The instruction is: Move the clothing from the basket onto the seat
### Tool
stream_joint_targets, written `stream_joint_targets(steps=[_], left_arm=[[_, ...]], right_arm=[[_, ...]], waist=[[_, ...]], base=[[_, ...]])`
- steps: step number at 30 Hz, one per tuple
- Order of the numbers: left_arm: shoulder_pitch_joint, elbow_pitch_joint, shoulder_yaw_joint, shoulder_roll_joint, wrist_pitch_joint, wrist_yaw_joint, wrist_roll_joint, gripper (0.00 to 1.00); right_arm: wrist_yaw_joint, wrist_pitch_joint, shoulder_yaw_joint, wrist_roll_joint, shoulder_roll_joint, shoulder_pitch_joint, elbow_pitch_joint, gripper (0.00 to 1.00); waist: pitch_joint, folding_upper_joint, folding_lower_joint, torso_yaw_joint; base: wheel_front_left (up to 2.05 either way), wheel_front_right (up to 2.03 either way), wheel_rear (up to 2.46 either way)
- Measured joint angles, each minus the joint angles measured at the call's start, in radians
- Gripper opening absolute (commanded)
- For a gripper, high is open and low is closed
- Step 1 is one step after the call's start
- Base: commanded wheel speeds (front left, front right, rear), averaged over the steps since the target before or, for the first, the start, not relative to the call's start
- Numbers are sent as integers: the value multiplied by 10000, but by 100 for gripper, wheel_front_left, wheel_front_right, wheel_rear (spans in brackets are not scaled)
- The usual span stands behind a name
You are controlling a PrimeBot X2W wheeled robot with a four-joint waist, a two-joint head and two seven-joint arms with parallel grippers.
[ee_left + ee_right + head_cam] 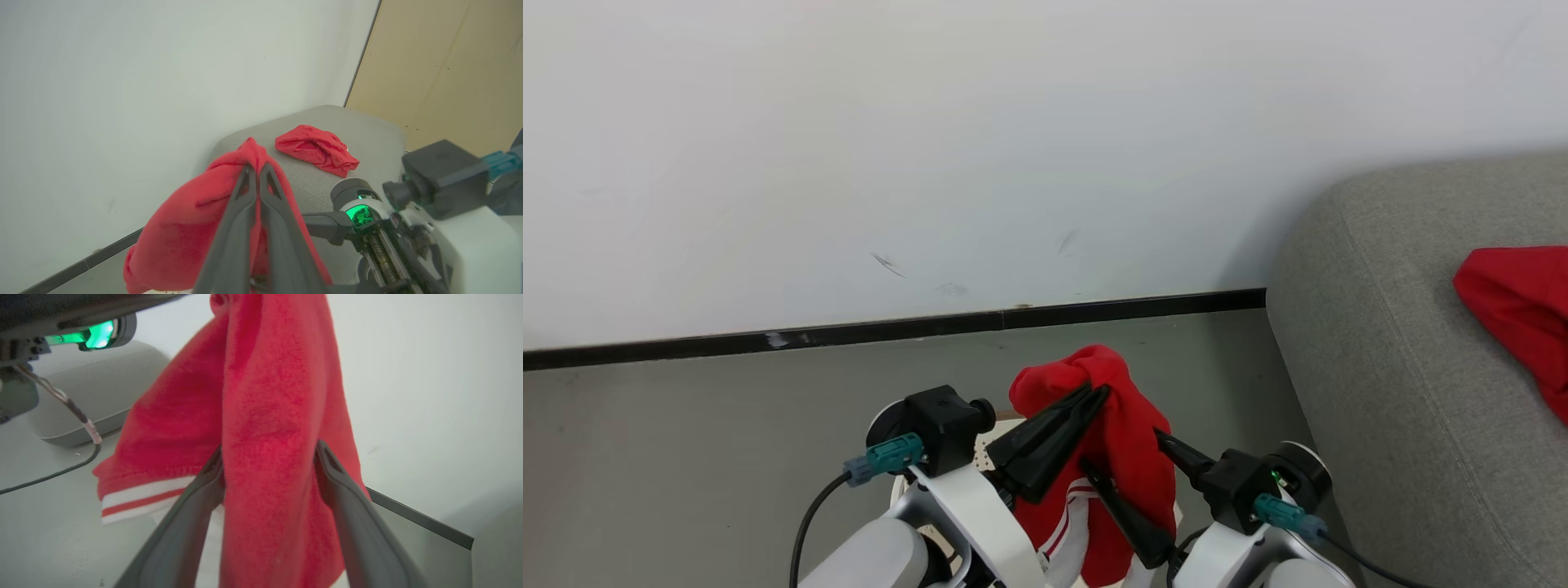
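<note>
White arms (pixel 980 514) carry black fingers (pixel 1054 437), teal plugs (pixel 894 455), black cables (pixel 809 514).

White wall (pixel 931 122), plain, takes up the upper half of the head view. A few dark scuffs (pixel 886 264) low on it, one more short streak to their right. Black baseboard (pixel 890 328) runs along the wall foot, tilting slightly up toward the right; pale chip on it near the left end. Grey floor (pixel 686 449) below, smooth, slight sheen, no clutter on the visible part. In the left wrist view a tan panel (pixel 449 69) meets the wall at a dark straight edge, with tiny dark specks on its surface. Right wrist view: same wall, baseboard and floor, all blurry, plus a faint mark on the wall.
</note>
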State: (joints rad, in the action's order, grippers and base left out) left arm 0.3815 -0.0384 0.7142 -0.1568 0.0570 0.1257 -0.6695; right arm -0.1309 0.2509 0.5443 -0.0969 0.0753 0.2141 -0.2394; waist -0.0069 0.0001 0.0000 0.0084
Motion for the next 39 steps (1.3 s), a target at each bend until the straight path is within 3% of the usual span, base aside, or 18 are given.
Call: stream_joint_targets(steps=[15,16,18,19,30,35,37,39], left_arm=[[9,1185,1043,-305,-637,0,-911,0],[9,1229,1083,-313,-648,0,-1001,0],[13,1281,1099,-345,-650,0,-1060,0],[17,1298,1101,-374,-654,0,-1060,0],[19,1354,867,-704,-721,2,-1384,0],[16,1273,738,-800,-629,2,-1384,46],[10,1243,723,-830,-591,2,-1384,51],[1,1208,665,-863,-520,2,-1381,81]], right_arm=[[0,0,341,-104,360,209,-197,100],[2,0,397,-134,366,215,-203,66],[0,0,508,-198,362,215,-203,11],[0,0,541,-236,357,216,-201,0],[0,0,464,-723,362,214,-222,0],[0,0,205,-828,405,212,-222,0],[0,0,119,-907,456,209,-222,0],[0,0,40,-938,502,208,-215,0]], waist=[[12,0,0,7],[19,0,0,1],[34,0,0,-12],[43,0,0,-19],[148,0,0,-93],[171,0,0,-125],[177,0,0,-138],[181,0,0,-153]], base=[[0,0,0],[0,0,0],[0,0,0],[0,0,0],[0,0,0],[0,0,0],[0,0,0],[0,0,0]])
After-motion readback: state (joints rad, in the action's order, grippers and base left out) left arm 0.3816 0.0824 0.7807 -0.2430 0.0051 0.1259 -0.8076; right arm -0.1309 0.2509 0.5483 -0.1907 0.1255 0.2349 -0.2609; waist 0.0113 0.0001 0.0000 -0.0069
